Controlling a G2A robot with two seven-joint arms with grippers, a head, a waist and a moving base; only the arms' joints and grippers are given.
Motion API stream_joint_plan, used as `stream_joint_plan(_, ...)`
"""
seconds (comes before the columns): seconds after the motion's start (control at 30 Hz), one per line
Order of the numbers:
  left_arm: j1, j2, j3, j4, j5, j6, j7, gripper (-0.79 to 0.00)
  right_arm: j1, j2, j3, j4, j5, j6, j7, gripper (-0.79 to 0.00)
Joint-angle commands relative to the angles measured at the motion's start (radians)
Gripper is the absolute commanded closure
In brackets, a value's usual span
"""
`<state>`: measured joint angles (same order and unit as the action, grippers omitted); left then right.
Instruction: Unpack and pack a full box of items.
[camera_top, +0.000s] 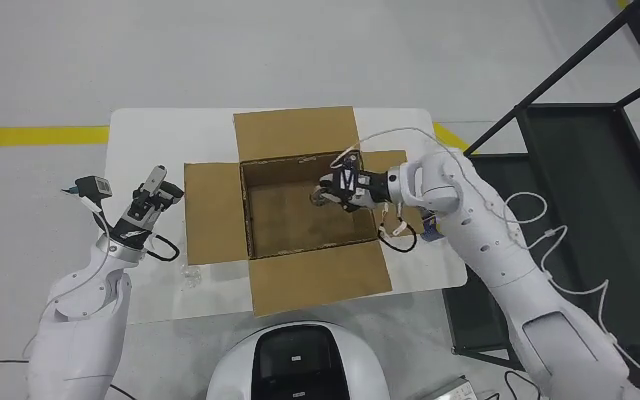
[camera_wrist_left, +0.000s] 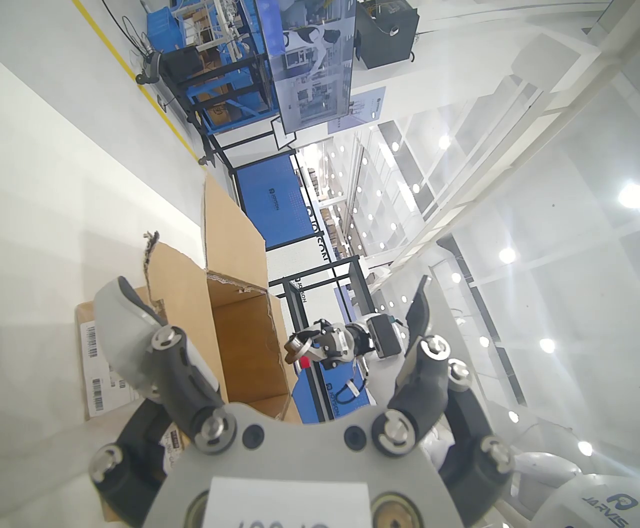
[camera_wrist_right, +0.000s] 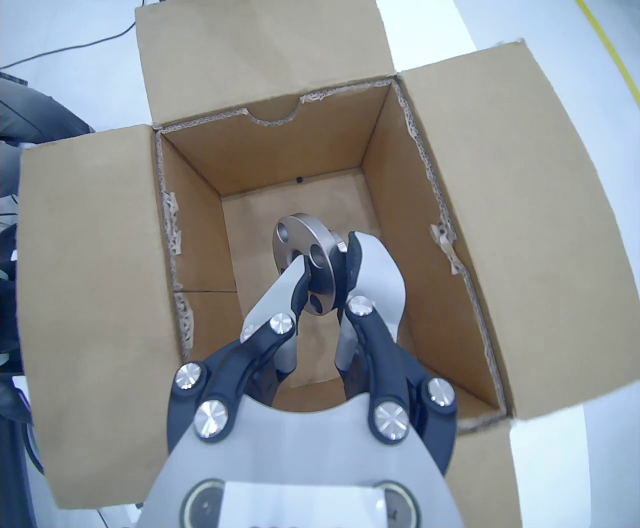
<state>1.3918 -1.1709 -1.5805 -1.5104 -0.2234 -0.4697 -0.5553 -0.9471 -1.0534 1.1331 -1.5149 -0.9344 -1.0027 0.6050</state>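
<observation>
An open cardboard box (camera_top: 300, 205) stands mid-table with its flaps folded out; in the right wrist view the bare box floor (camera_wrist_right: 260, 225) shows. My right gripper (camera_wrist_right: 325, 260) hangs over the box opening, shut on a round metal flange (camera_wrist_right: 305, 245) with several bolt holes, held on edge. In the top view the same right gripper (camera_top: 335, 190) sits above the box's right part with the flange (camera_top: 322, 197) at its tip. My left gripper (camera_top: 155, 195) is left of the box over the table, open with nothing in it; its fingers (camera_wrist_left: 130, 330) spread wide.
The white table (camera_top: 160, 140) carries the box. A dark metal rack (camera_top: 560, 160) stands to the right of the table. A yellow floor line (camera_top: 50, 135) runs behind. Cables (camera_top: 395, 225) dangle from the right arm near the box's right flap.
</observation>
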Motion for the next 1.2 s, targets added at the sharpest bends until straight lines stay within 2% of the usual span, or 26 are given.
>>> stream_joint_plan(0.0,0.0,0.0,0.0,0.0,0.0,0.0,0.0,-0.785,-0.123,0.029,0.123,-0.108,0.014,0.046,0.031,0.0)
stream_joint_plan(0.17,0.0,0.0,0.0,0.0,0.0,0.0,0.0,-0.785,-0.4,0.069,0.354,-0.32,0.02,0.13,0.024,0.0)
stream_joint_plan(0.37,0.0,0.0,0.0,0.0,0.0,0.0,0.0,-0.785,-0.616,0.08,0.497,-0.42,0.058,0.225,-0.038,0.0)
stream_joint_plan(1.0,0.0,0.0,0.0,0.0,0.0,0.0,0.0,-0.785,-0.639,0.081,0.504,-0.416,0.072,0.233,-0.049,0.0)
stream_joint_plan(1.17,0.0,0.0,0.0,0.0,0.0,0.0,0.0,-0.785,-0.704,0.09,0.587,-0.355,0.175,0.181,-0.084,0.0)
